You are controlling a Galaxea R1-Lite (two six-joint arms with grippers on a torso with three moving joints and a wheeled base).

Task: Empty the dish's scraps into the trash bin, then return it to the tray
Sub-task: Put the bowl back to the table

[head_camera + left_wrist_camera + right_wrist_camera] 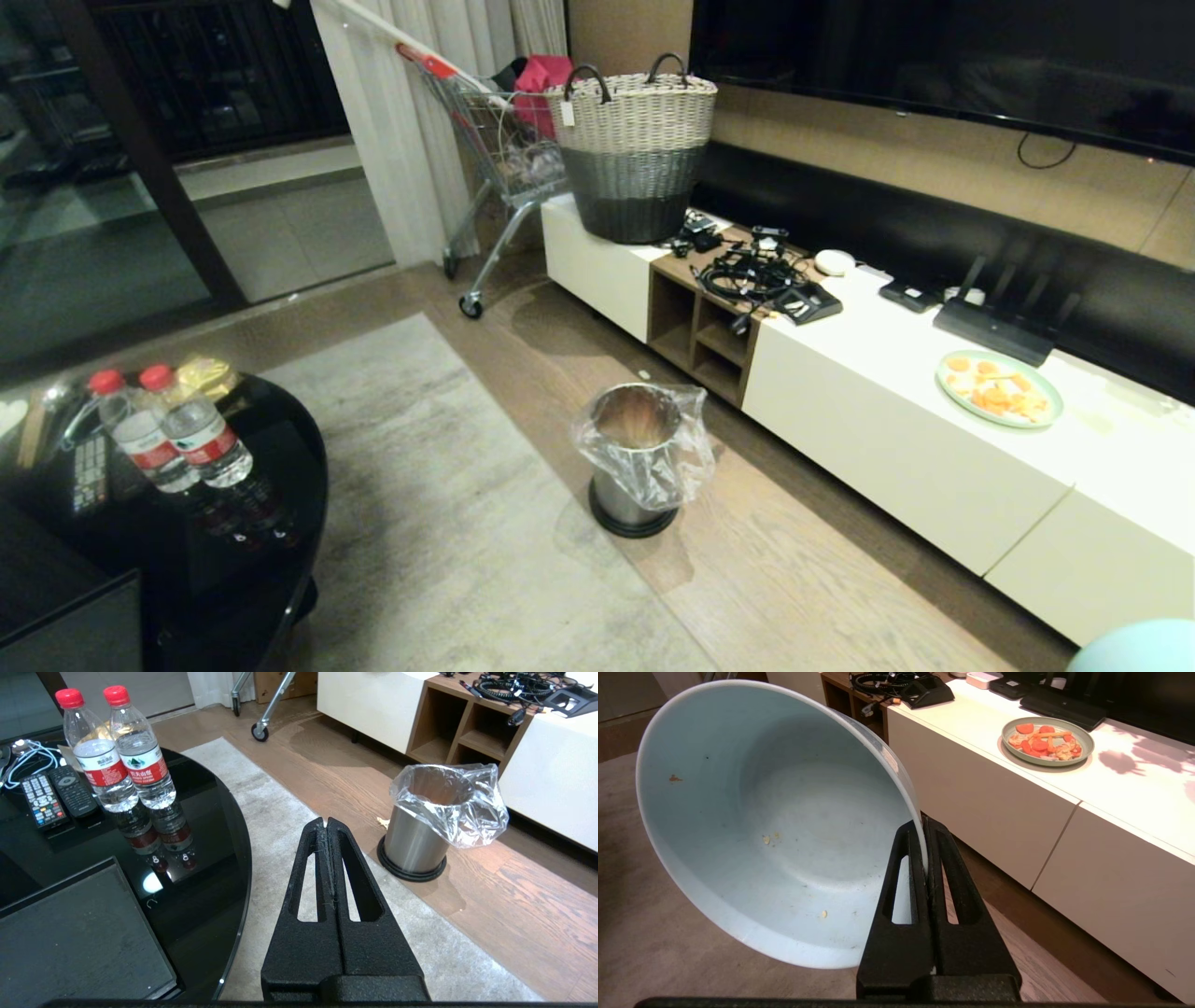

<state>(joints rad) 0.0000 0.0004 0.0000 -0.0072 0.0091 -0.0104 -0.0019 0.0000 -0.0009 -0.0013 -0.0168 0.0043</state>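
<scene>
Head view: trash bin (639, 457) stands between glass table (280, 485) and cabinet (896, 439).

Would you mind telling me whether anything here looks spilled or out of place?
A pale scrap lies on the wooden floor beside the trash bin, outside its liner. The dish, held tilted in the right claw, keeps only a few crumbs.
</scene>
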